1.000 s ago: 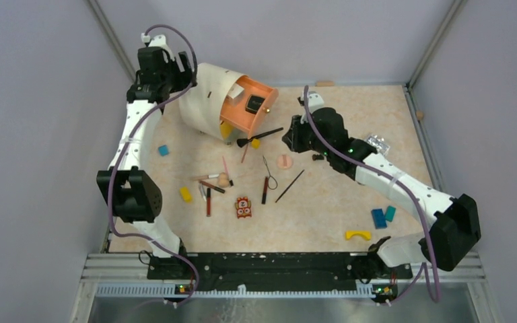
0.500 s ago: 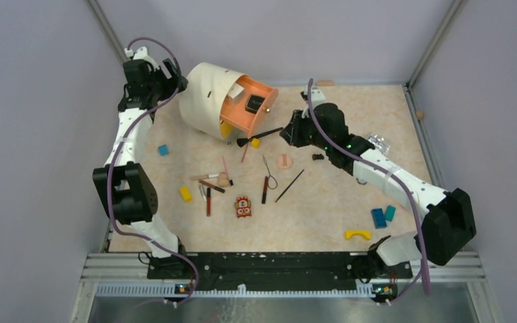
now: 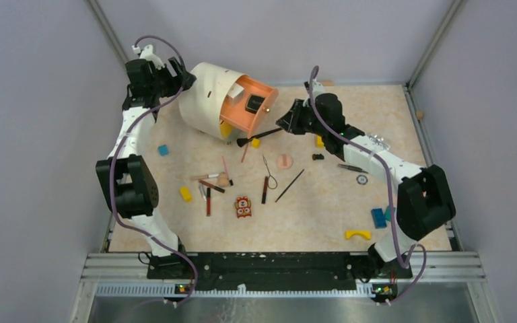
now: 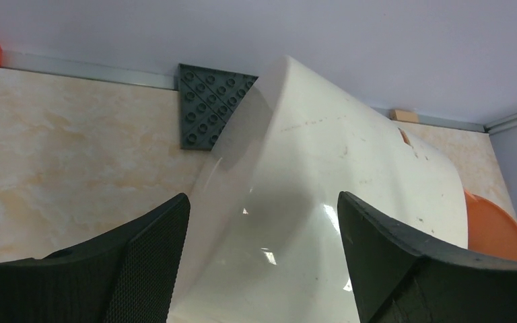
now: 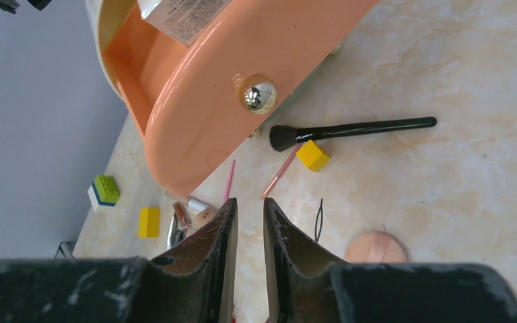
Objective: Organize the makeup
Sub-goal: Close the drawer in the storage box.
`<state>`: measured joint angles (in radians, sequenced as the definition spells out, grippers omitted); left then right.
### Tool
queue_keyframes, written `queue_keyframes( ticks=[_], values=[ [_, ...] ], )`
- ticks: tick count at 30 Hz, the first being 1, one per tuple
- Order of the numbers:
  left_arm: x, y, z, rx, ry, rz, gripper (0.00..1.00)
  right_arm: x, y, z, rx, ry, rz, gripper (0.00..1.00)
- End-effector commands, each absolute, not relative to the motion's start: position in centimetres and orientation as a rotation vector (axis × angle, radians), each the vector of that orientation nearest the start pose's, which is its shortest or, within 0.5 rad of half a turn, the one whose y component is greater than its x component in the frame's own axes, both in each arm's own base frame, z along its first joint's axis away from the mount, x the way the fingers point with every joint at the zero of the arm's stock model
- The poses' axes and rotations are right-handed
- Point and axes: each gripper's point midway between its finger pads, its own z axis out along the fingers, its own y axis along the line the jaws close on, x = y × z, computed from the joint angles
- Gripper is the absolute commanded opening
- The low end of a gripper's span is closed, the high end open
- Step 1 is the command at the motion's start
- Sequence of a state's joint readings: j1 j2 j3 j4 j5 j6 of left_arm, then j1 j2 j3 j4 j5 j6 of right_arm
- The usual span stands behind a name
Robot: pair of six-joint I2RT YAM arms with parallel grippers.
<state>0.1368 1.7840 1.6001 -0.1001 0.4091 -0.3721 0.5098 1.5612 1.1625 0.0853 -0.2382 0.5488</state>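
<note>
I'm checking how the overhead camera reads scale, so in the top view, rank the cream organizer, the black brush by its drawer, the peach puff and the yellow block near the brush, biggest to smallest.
1. Cream organizer, by far the largest.
2. Black brush, long but thin.
3. Peach puff.
4. Yellow block, smallest, and clearly smaller than the puff.
</note>
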Motion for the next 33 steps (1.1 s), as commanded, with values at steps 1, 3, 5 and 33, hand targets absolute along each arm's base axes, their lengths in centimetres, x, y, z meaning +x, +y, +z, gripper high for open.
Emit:
queue_keyframes(
  ticks=[1,3,5,33],
  values=[
    [54.9,-1.3,28.7,-0.145,1.823,-0.578,0.85,41.7,30.2,27.4,-0.106,1.854,0.981,0.20],
    [55.0,-1.5,28.5,-0.140,1.828,-0.591,0.84,42.9,30.3,26.3,-0.082,1.890,0.947,0.20],
    [55.0,-1.6,28.1,-0.140,1.834,-0.601,0.83,43.7,30.3,25.2,-0.061,1.928,0.917,0.20],
    [54.8,-4.0,27.8,-0.056,1.859,-0.640,0.80,48.1,38.7,26.8,-0.021,1.952,1.189,0.16]
  ],
)
